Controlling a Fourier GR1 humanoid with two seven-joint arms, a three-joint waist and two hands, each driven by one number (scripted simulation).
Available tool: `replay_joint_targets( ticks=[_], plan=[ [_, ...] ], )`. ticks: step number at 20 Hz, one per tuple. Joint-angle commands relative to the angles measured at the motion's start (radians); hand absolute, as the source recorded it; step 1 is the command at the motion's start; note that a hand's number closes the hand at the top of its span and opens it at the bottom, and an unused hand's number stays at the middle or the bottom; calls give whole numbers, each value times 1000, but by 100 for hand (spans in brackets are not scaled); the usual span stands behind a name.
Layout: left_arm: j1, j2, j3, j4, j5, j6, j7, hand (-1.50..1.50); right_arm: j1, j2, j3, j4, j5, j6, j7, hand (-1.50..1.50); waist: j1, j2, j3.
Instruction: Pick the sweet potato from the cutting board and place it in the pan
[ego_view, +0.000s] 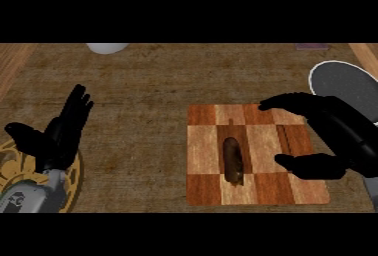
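- Looking down at the tabletop (155, 80), we see the sweet potato (232, 161) lying lengthwise near the middle of the checkered cutting board (203, 150).
- Our right hand (325, 135) hovers over the board's right side, fingers and thumb spread apart, holding nothing and not touching the sweet potato.
- The pan (343, 82) sits far right, beyond the board.
- Our left hand (63, 130) rests open at the left, fingers up, over a gold-patterned plate (74, 175).
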Motion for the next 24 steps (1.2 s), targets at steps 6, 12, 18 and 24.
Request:
replay_joint_targets(
  ticks=[6,12,18,24],
  plan=[
    [-29,19,43,-28,16,-42,58,0,-296,73,106,46,29,298,216,-150,25,8,1],
    [-60,3,32,-25,6,-34,91,0,-459,190,269,194,107,468,346,-150,31,10,1],
    [-111,-8,59,41,-13,-26,75,0,-524,342,371,351,79,643,479,-150,13,11,0],
    [-43,9,73,-24,11,-53,97,0,-516,383,379,433,-44,834,602,-150,5,2,0]
  ],
)
